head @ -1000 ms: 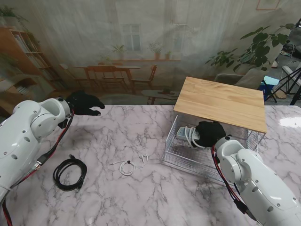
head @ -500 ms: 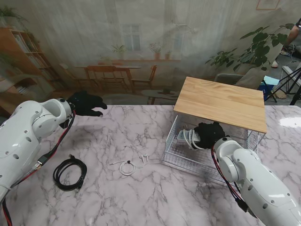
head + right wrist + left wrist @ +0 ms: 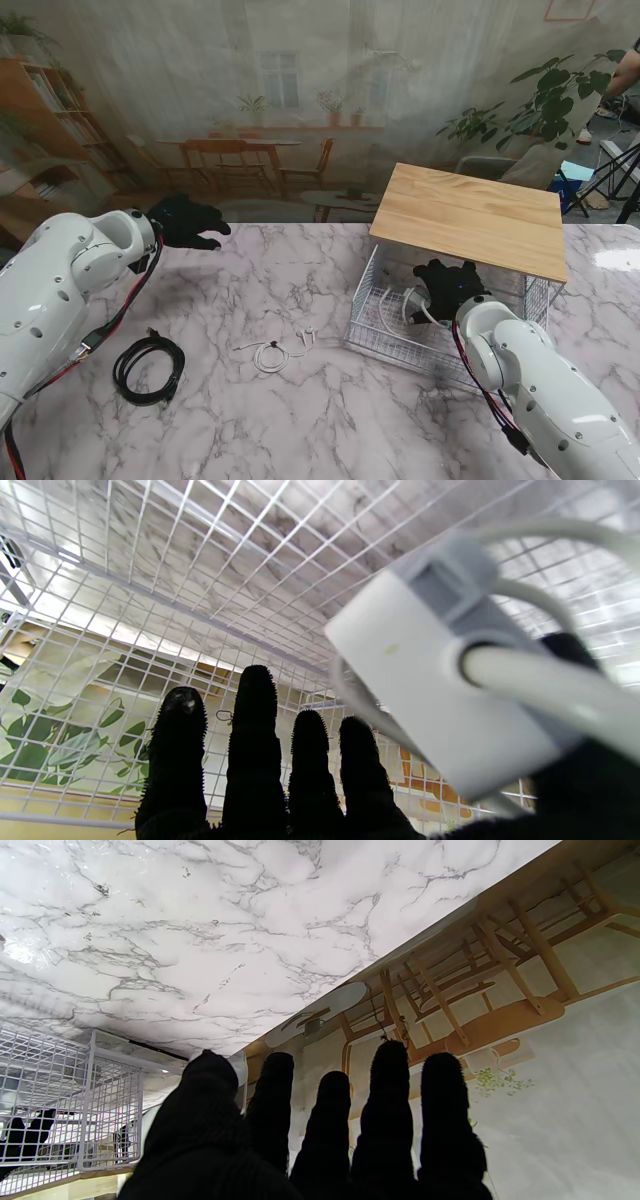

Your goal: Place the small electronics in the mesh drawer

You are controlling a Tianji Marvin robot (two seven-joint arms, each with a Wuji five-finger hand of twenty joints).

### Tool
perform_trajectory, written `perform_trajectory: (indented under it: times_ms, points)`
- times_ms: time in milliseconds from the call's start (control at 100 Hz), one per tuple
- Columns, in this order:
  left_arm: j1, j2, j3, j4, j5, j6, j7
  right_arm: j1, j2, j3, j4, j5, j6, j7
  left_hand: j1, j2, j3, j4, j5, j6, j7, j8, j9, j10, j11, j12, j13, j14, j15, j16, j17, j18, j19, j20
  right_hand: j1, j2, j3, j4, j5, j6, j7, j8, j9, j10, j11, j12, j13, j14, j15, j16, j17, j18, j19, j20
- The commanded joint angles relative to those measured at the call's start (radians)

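Right wrist view: right hand (image 3: 280, 775) inside mesh drawer (image 3: 150, 580) has released white charger brick (image 3: 430, 690), thick cord attached; left hand (image 3: 188, 222) released.

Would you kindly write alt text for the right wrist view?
The right hand in its black glove reaches inside the white mesh drawer, with a white charger and its thick cable resting against the thumb side. Marble table shows through the mesh.

White mesh drawer (image 3: 385, 335), black cable (image 3: 148, 367), grey-veined white marble table (image 3: 250, 290).
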Motion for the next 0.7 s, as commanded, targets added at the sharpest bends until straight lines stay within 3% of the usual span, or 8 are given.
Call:
perform_trajectory:
  times_ms: [0, 160, 240, 320, 430, 510, 610, 690]
  points:
    - [-0.004, 0.0, 0.004, -0.004, 0.003, -0.005, -0.018, -0.004, 0.003, 0.006, -0.007, 0.002, -0.01, 0.009, -0.004, 0.049, -0.01, 0.007, -0.03, 0.025, 0.001, -0.013, -0.027, 0.009, 0.005, -0.006, -0.001, -0.002, 0.004, 0.005, -0.002, -0.003, -0.006, -0.005, 0.052, -0.062, 0.183, 0.062, -0.05, 0.033, 0.031, 0.045, -0.043, 0.007, 0.028, -0.011, -0.028, -0.007, -0.06, -0.007, -0.02, 0.057, -0.014, 0.022]
    - [-0.004, 0.001, 0.005, -0.004, 0.006, -0.008, -0.019, -0.004, 0.008, 0.01, -0.014, -0.026, -0.045, 0.032, -0.003, 0.051, -0.01, 0.007, -0.031, 0.024, 0.002, -0.014, -0.026, 0.008, 0.005, -0.006, 0.002, -0.003, 0.004, 0.005, -0.001, -0.003, -0.005, -0.004, 0.063, -0.151, 0.482, 0.206, -0.101, 0.03, 0.029, 0.093, -0.044, -0.001, -0.032, -0.038, -0.04, -0.008, -0.075, -0.012, -0.036, 0.07, -0.029, 0.024]
    - [-0.004, 0.001, 0.005, -0.004, 0.008, -0.008, -0.019, -0.002, 0.01, 0.002, -0.011, -0.067, -0.038, 0.024, -0.002, 0.05, -0.01, 0.006, -0.03, 0.025, 0.003, -0.014, -0.025, 0.009, 0.005, -0.006, 0.002, -0.002, 0.005, 0.006, -0.001, -0.003, -0.004, -0.004, -0.023, -0.044, 0.065, 0.004, -0.087, 0.027, 0.007, 0.1, -0.04, 0.0, -0.048, -0.038, -0.039, -0.004, -0.078, -0.007, -0.036, 0.062, -0.026, 0.041]
    - [-0.004, 0.001, 0.006, -0.004, 0.009, -0.009, -0.021, 0.001, 0.01, -0.012, -0.002, -0.112, -0.009, -0.002, -0.001, 0.051, -0.01, 0.006, -0.031, 0.024, 0.003, -0.015, -0.025, 0.008, 0.005, -0.006, 0.002, -0.003, 0.005, 0.006, 0.0, -0.002, -0.004, -0.004, 0.008, 0.03, -0.042, -0.006, -0.07, 0.032, 0.017, 0.112, -0.043, 0.011, -0.007, -0.017, -0.029, -0.005, -0.061, 0.003, -0.028, 0.054, -0.006, 0.056]
    - [-0.003, 0.002, 0.005, -0.005, 0.011, -0.01, -0.023, 0.001, 0.009, -0.02, -0.001, -0.118, 0.022, -0.001, 0.0, 0.052, -0.01, 0.006, -0.033, 0.024, 0.003, -0.015, -0.024, 0.008, 0.006, -0.006, 0.004, -0.002, 0.005, 0.006, 0.001, -0.002, -0.003, -0.004, 0.139, -0.014, 0.539, 0.241, -0.092, 0.035, 0.024, 0.141, -0.043, 0.012, -0.013, -0.024, -0.036, -0.008, -0.054, 0.001, -0.033, 0.062, 0.001, 0.057]
    - [-0.003, 0.002, 0.005, -0.006, 0.013, -0.011, -0.024, 0.0, 0.006, -0.023, -0.004, -0.105, 0.045, 0.004, 0.0, 0.052, -0.011, 0.006, -0.033, 0.026, 0.003, -0.016, -0.023, 0.009, 0.006, -0.006, 0.005, -0.003, 0.005, 0.006, 0.0, -0.003, -0.003, -0.004, 0.086, -0.03, 0.678, 0.318, -0.098, 0.035, 0.017, 0.152, -0.043, 0.011, -0.029, -0.033, -0.044, -0.007, -0.052, 0.002, -0.042, 0.069, 0.004, 0.058]
    - [-0.004, 0.003, 0.007, -0.006, 0.014, -0.013, -0.024, -0.002, 0.004, -0.027, -0.016, -0.104, 0.08, 0.031, 0.004, 0.053, -0.01, 0.006, -0.033, 0.024, 0.004, -0.016, -0.022, 0.007, 0.007, -0.006, 0.006, -0.004, 0.006, 0.006, 0.002, -0.003, -0.002, -0.004, -0.058, 0.233, 0.08, 0.057, -0.083, 0.026, -0.018, 0.157, -0.041, 0.015, -0.06, -0.036, -0.058, 0.005, -0.052, 0.008, -0.062, 0.077, 0.01, 0.065]
    - [-0.006, 0.003, 0.009, -0.004, 0.015, -0.015, -0.023, -0.002, 0.004, -0.036, -0.026, -0.135, 0.11, 0.061, 0.005, 0.053, -0.01, 0.005, -0.032, 0.025, 0.005, -0.016, -0.022, 0.008, 0.007, -0.006, 0.006, -0.003, 0.006, 0.007, 0.002, -0.003, -0.002, -0.004, 0.072, 0.514, -0.389, 0.023, -0.046, 0.025, -0.031, 0.171, -0.041, 0.021, -0.058, -0.016, -0.056, 0.014, -0.049, 0.013, -0.059, 0.077, 0.02, 0.071]
